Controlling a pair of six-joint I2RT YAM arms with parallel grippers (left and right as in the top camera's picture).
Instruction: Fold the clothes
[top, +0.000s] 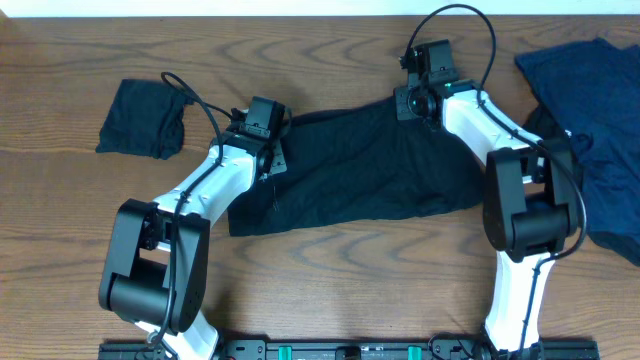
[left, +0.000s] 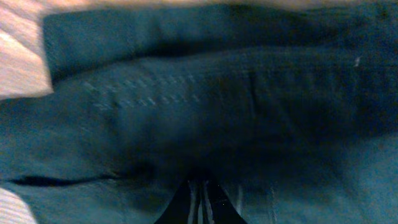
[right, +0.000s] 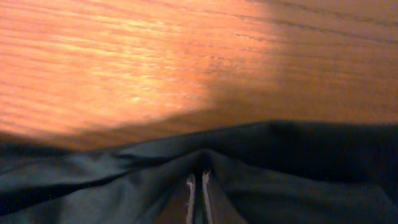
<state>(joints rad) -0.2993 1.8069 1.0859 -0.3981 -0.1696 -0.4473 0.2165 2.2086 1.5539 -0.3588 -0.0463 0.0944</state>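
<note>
A large black garment lies spread across the middle of the table. My left gripper is at its left end, shut on the fabric; the left wrist view shows the fingers pinching dark cloth with a stitched seam. My right gripper is at the garment's far right corner, shut on its edge; the right wrist view shows the fingers closed on a raised fold of black cloth. A folded black garment lies at the far left. Navy blue clothes are piled at the right.
The wooden table shows bare along the far edge and in front of the garment. The navy pile reaches the table's right edge, next to the right arm. Both arm bases stand at the front edge.
</note>
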